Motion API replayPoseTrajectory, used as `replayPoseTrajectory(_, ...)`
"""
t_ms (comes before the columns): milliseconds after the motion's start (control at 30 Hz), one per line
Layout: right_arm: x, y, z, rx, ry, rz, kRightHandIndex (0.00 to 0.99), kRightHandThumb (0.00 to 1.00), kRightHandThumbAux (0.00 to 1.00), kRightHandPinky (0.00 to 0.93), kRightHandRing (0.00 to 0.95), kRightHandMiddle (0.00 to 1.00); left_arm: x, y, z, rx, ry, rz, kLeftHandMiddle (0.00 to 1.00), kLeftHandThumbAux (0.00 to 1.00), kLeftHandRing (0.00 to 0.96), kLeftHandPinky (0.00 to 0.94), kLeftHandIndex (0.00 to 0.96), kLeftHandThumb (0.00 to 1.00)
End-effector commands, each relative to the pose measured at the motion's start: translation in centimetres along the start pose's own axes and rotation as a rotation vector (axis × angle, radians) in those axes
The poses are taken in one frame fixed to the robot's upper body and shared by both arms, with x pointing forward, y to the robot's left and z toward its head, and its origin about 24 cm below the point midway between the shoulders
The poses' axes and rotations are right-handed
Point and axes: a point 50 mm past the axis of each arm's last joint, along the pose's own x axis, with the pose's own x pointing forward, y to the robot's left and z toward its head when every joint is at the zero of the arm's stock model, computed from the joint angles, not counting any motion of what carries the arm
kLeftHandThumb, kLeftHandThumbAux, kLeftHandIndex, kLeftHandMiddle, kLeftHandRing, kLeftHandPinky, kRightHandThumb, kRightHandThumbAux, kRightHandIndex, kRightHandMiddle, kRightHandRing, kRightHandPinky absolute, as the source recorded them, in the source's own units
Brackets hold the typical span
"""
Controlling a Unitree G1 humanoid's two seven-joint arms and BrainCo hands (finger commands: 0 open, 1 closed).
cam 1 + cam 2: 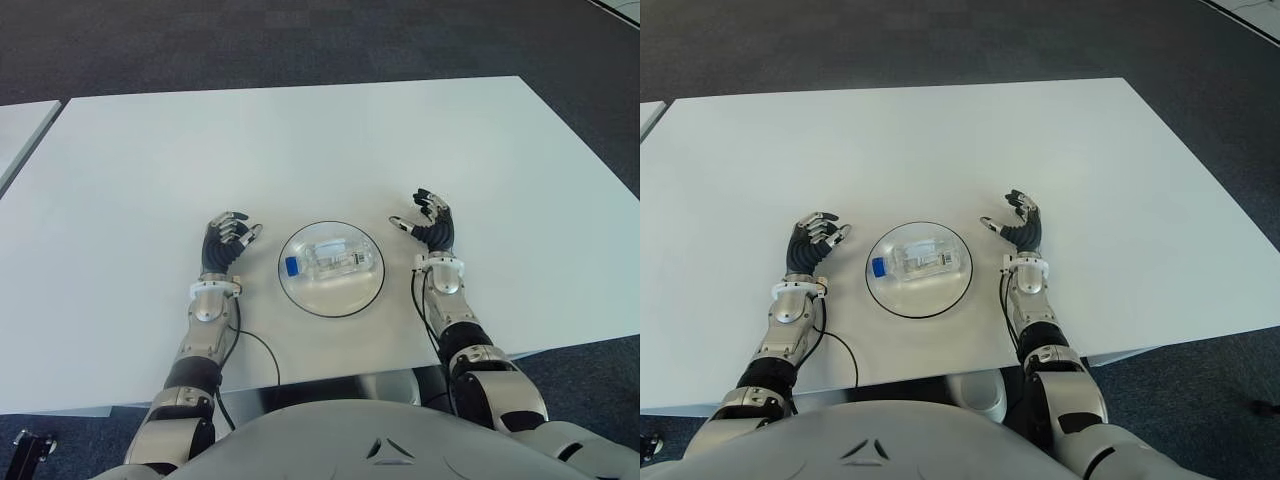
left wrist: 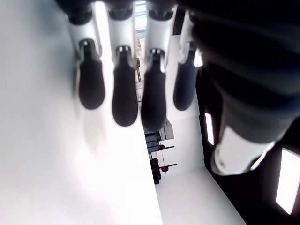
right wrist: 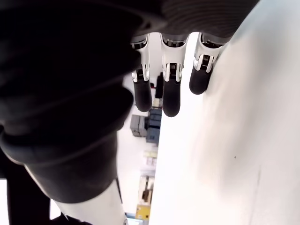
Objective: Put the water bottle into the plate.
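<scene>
A clear water bottle [image 1: 334, 260] with a blue cap lies on its side inside the round plate [image 1: 303, 291], near the table's front edge. My right hand [image 1: 430, 225] is just right of the plate, fingers relaxed and spread, holding nothing. My left hand [image 1: 228, 238] shows just left of the plate, its fingers [image 2: 124, 96] mostly curled over the white table and empty. Neither hand touches the bottle or the plate.
The white table [image 1: 300, 150] stretches far behind the plate. A black cable [image 1: 262, 352] runs from my left wrist over the table's front edge. Another white table's corner [image 1: 20, 125] shows at far left. Dark carpet lies beyond.
</scene>
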Motion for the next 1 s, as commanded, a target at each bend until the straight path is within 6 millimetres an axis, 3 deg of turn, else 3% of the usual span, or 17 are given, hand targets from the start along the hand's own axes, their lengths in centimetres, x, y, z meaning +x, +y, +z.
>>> replayPoseTrajectory(33, -0.6, 0.8, -1.4, 0.043, 0.101, 0.068, 0.37, 0.296, 0.98, 0.395, 0.355, 0.364, -1.7, -0.1, -2.8, 0.008, 0.157, -0.021, 0.614, 0.717, 0.61, 0.596, 0.435, 0.709)
replayPoseTrajectory(233, -0.6, 0.9, -1.6, 0.069, 0.142, 0.095, 0.397, 0.191, 0.994, 0.468, 0.426, 0.419, -1.6, -0.1, -2.8, 0.002, 0.162, -0.023, 0.611, 0.716, 0.603, 0.581, 0.434, 0.71)
replayPoseTrajectory(533, -0.7, 0.8, -2.5, 0.108, 0.201, 0.115, 0.429, 0.08, 0.991, 0.493, 0.481, 0.476, -1.6, 0.0, -2.8, -0.026, 0.173, -0.019, 0.607, 0.716, 0.587, 0.554, 0.434, 0.71)
replayPoseTrajectory(900, -0.8, 1.1, -3.1, 0.164, 0.255, 0.108, 0.532, 0.038, 0.998, 0.528, 0.535, 0.553, -1.6, 0.0, -2.6, -0.057, 0.17, -0.016, 0.6, 0.716, 0.583, 0.556, 0.432, 0.707)
replayPoseTrajectory(933, -0.8, 1.1, -3.2, 0.166, 0.261, 0.11, 0.496, 0.274, 0.904, 0.528, 0.539, 0.558, -1.6, 0.0, -2.6, -0.059, 0.17, -0.015, 0.601, 0.716, 0.583, 0.554, 0.432, 0.707)
replayPoseTrajectory(1000, -0.8, 1.1, -3.3, 0.172, 0.275, 0.116, 0.464, 0.479, 0.821, 0.526, 0.541, 0.563, -1.6, 0.0, -2.6, -0.061, 0.174, -0.013, 0.6, 0.716, 0.582, 0.55, 0.432, 0.707)
